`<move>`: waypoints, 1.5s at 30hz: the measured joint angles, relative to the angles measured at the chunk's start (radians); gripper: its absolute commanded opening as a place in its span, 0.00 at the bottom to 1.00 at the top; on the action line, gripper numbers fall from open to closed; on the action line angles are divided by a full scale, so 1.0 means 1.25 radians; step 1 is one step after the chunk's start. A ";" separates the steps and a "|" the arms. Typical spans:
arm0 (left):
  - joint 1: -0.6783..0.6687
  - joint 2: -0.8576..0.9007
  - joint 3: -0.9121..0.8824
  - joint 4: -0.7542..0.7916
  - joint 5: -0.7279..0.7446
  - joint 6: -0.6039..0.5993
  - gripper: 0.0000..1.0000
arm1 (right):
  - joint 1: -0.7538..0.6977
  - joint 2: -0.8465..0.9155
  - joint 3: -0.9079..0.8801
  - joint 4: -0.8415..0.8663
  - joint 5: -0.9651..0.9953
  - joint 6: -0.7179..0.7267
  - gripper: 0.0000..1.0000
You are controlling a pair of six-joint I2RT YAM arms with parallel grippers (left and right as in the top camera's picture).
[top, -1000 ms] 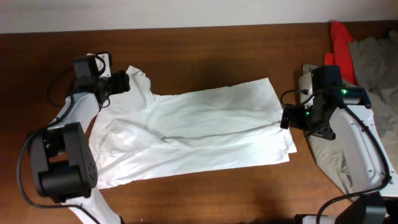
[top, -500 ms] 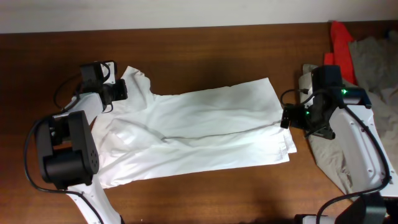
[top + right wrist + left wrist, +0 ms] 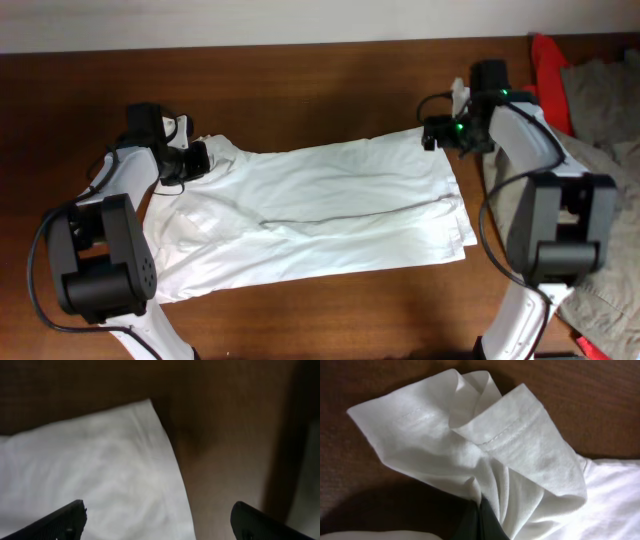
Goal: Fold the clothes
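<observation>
A white garment (image 3: pixel 320 210) lies spread across the brown table (image 3: pixel 330 80). My left gripper (image 3: pixel 200 158) is at its far left end, shut on a bunched fold of the white sleeve (image 3: pixel 520 445); in the left wrist view the dark fingertips (image 3: pixel 487 522) pinch the cloth together. My right gripper (image 3: pixel 432 133) hovers over the garment's far right corner (image 3: pixel 115 460), open. Its two dark fingers (image 3: pixel 65 520) stand wide apart with the cloth's edge between them and nothing held.
A pile of other clothes sits at the right edge: a red piece (image 3: pixel 548 65) and grey-khaki fabric (image 3: pixel 600 95), with more hanging down at the lower right (image 3: pixel 610 300). Bare wood shows along the back and the front of the table.
My left gripper has shut on the sleeve fold. My right arm has swung from the garment's right edge up to its far right corner, still open.
</observation>
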 measured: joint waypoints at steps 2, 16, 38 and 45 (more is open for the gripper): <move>0.000 0.000 0.000 -0.007 0.001 0.000 0.00 | 0.017 0.038 0.031 0.036 0.005 -0.008 0.94; 0.000 0.000 0.000 -0.029 0.001 0.000 0.00 | 0.063 0.110 0.038 0.123 0.068 0.012 0.79; 0.000 -0.071 0.001 -0.092 0.059 -0.001 0.00 | 0.049 0.123 0.093 -0.006 0.147 0.233 0.07; 0.002 -0.292 0.005 -0.346 0.071 -0.001 0.00 | 0.018 0.108 0.270 -0.436 0.240 0.234 0.16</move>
